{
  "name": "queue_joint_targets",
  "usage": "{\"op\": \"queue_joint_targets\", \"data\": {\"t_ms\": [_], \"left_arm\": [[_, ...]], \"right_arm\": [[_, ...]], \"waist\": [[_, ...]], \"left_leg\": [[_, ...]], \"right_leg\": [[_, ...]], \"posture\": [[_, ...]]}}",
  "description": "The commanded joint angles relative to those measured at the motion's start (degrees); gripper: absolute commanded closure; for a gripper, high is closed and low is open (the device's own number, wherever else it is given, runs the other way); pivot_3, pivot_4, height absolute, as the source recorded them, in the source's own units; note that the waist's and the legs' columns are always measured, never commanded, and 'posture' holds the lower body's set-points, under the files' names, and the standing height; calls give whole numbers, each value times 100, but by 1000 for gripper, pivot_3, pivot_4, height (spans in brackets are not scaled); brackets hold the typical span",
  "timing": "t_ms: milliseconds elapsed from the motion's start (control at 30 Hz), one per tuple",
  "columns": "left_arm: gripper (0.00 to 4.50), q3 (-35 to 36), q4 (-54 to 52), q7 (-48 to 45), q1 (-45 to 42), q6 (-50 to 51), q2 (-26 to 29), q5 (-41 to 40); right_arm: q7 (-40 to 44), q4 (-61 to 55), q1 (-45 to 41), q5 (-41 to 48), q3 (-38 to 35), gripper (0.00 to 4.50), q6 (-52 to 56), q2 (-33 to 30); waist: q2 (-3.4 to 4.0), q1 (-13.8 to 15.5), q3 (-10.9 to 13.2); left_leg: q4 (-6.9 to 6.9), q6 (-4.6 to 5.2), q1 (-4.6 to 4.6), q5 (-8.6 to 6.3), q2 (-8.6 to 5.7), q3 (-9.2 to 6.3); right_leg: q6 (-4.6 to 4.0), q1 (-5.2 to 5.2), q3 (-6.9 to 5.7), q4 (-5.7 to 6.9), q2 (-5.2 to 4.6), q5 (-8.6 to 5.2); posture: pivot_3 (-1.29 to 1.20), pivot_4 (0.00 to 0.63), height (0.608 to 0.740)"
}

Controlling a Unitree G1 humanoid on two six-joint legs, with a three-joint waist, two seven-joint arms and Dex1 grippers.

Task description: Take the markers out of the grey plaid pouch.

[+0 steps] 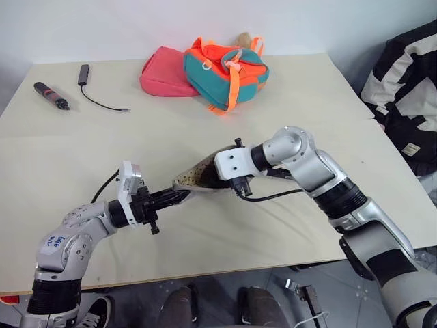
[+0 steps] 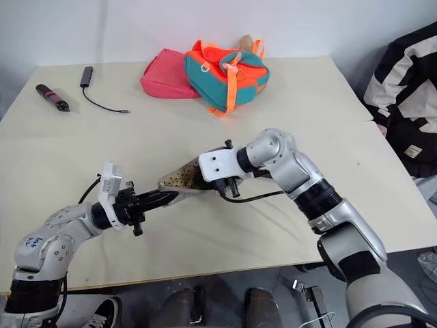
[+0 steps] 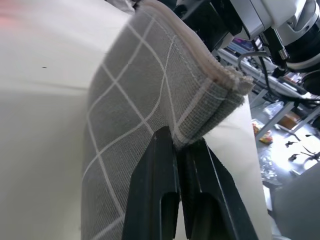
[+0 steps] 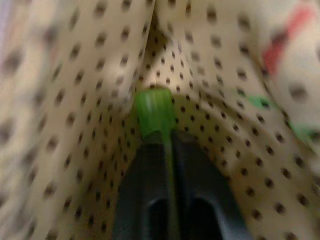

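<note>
The grey plaid pouch [image 1: 193,180] hangs lifted above the table [image 1: 82,178], its mouth turned toward my right arm. My left gripper [image 3: 180,139] is shut on the pouch's seamed edge, pinching the grey checked fabric [image 3: 135,105]. My right gripper [image 4: 166,137] reaches deep inside the pouch, surrounded by the beige dotted lining [image 4: 80,115]. Its fingers are nearly shut in front of a bright green marker [image 4: 155,111], whose blunt end shows just past the fingertips. In the head views the right fingers are hidden inside the pouch. Blurred red and green streaks show on the lining; what they are I cannot tell.
At the table's far side lie a plain pink pouch [image 1: 162,74] and a teal-orange backpack [image 1: 229,68]. A black-and-red pen-shaped tool [image 1: 51,96] and a black cable with an adapter [image 1: 95,92] lie far left. A black-and-white garment [image 1: 410,89] sits beyond the right edge.
</note>
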Motion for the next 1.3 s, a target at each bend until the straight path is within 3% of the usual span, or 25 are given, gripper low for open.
{"op": "queue_joint_targets", "data": {"t_ms": [33, 100, 467, 600, 733, 867, 1000, 1133, 1300], "left_arm": [[4500, 114, -96, -6, -60, 75, -62, -288], [4500, 204, -39, 27, -86, 213, -101, -429], [4500, 271, -123, 113, -44, 738, -196, -992], [4500, 332, -199, 279, -121, 1227, -306, -1620], [4500, 389, -321, 401, -157, 1832, -229, -2293], [4500, 603, -152, 456, 21, 2246, -27, -2712], [4500, 683, -2, 315, 307, 2084, 93, -2495], [4500, 294, 101, 66, 635, 649, 219, -913], [4500, 211, -80, -89, 683, 20, 150, -514]], "right_arm": [[16, -83, -138, -109, -3, 3035, 228, 90], [-41, -155, -98, -180, 0, 2409, 199, 109], [-238, -131, -59, -325, -91, 2409, -256, 101], [-93, -181, -47, -411, 31, 2409, -379, 24], [479, -645, -86, -198, -105, 2409, 150, -239], [1298, -1590, -120, 373, -263, 2409, 1330, -639], [1476, -2119, -91, 565, -215, 2409, 1758, -845], [1234, -1920, 128, 177, 256, 2409, 1635, -769], [1060, -1651, 244, -28, 437, 2409, 1413, -753]], "waist": [[0, 1, 0], [0, 1, 0], [0, 0, 0], [0, 0, 0], [-1, 2, 0], [-1, 7, 0], [-1, 4, -1], [-3, 2, -2], [-6, 9, -4]], "left_leg": [[0, 0, 0, 0, 1, 0], [1, -2, 1, 0, 2, 0], [1, -4, 1, 0, 2, 0], [1, -4, 1, 1, 2, 0], [3, -3, 1, 1, 3, -1], [4, -2, 3, 1, 3, -2], [4, -3, 4, -2, 4, -3], [3, -37, 6, -20, 7, 2], [3, -40, 4, -22, 8, 5]], "right_leg": [[-1, 0, 0, 0, 0, 0], [-3, 0, 0, 1, 0, 0], [-3, -1, 1, 2, 1, 1], [-3, -1, 2, 3, 2, 1], [-3, -1, 3, 6, 1, 1], [-3, 2, 3, 5, 0, 1], [-4, 2, 3, -7, -1, 0], [-11, -3, 5, -23, 1, 0], [-19, -6, 5, -24, -4, 0]], "posture": [[0, 150, 740], [0, 150, 740], [0, 150, 740], [0, 150, 740], [0, 150, 740], [0, 150, 740], [0, 150, 740], [0, 150, 740], [0, 150, 740]]}}
